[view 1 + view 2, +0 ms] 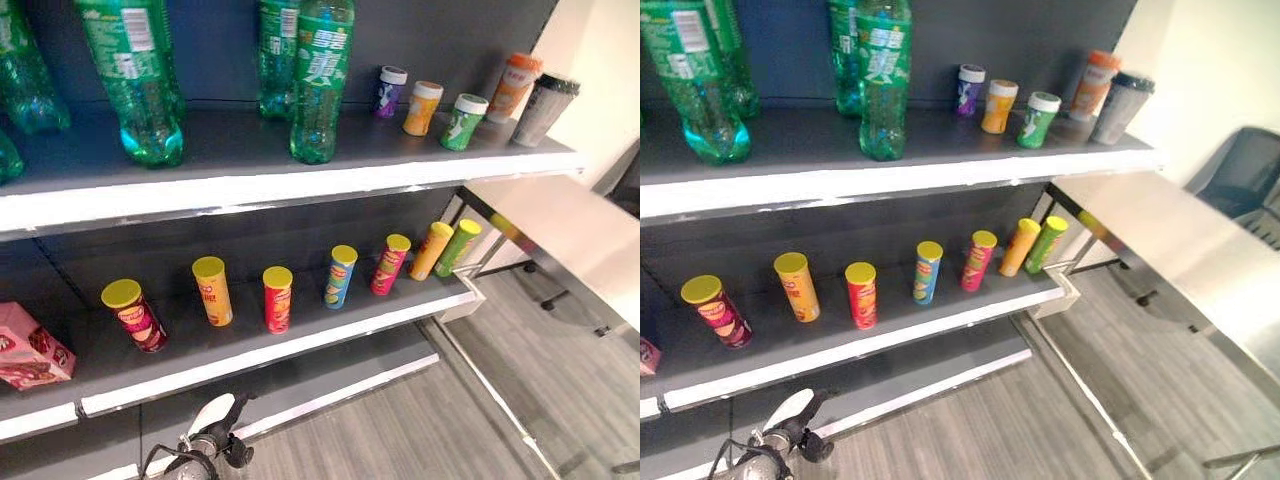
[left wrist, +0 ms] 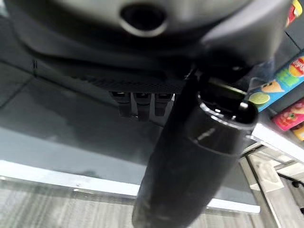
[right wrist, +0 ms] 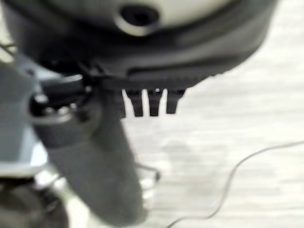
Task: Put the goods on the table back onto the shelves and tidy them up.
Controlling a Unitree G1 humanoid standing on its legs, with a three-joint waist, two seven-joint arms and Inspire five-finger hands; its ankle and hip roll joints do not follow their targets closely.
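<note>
Left hand [image 1: 215,415] hangs well below the shelved canisters [image 1: 277,298].

A shop setting, or a mock-up of one, is indicated. Dark retail shelving [image 1: 300,185] w/ white front edges is seen, stocked in rows: green soda bottles [image 1: 320,75] and small drink cups [image 1: 464,121] on the upper shelf, yellow-lidded crisp tubes [image 1: 277,298] spaced along the lower one (several colours, some leaning), plus a pink box [image 1: 30,350] at the left end. A white table [image 1: 1160,240] is set beside the shelving, over grey wood-look flooring [image 1: 1040,420].
</note>
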